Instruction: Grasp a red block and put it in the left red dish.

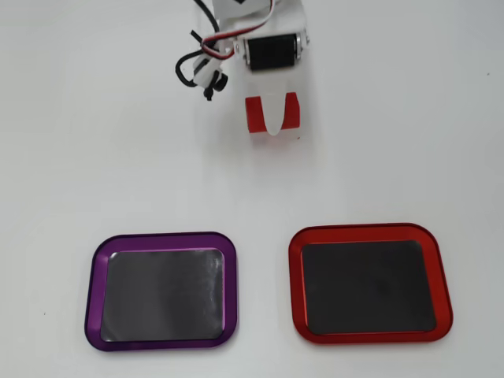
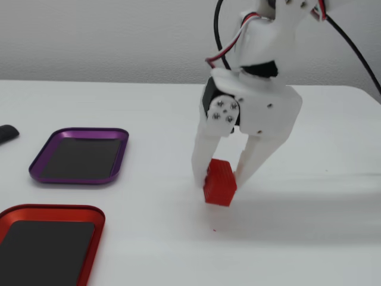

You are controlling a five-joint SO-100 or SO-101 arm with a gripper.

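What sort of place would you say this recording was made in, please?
Probably a tabletop robot test bench: a plain white table against a bare wall, holding only a red-rimmed tray, a purple-rimmed tray, a small black object and a red block in the gripper.

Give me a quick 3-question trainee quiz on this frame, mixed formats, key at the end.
1. True or false: in the fixed view the red block lies flat on the table, untouched.
2. Multiple choice: in the overhead view, the red dish sits where relative to the purple tray? A) to its left B) to its right C) stacked on it
3. Fill in: both trays are ____ inside.

Key
1. False: the gripper is shut on the block, which is tilted and lifted off the table.
2. B
3. empty, showing only dark flat bottoms
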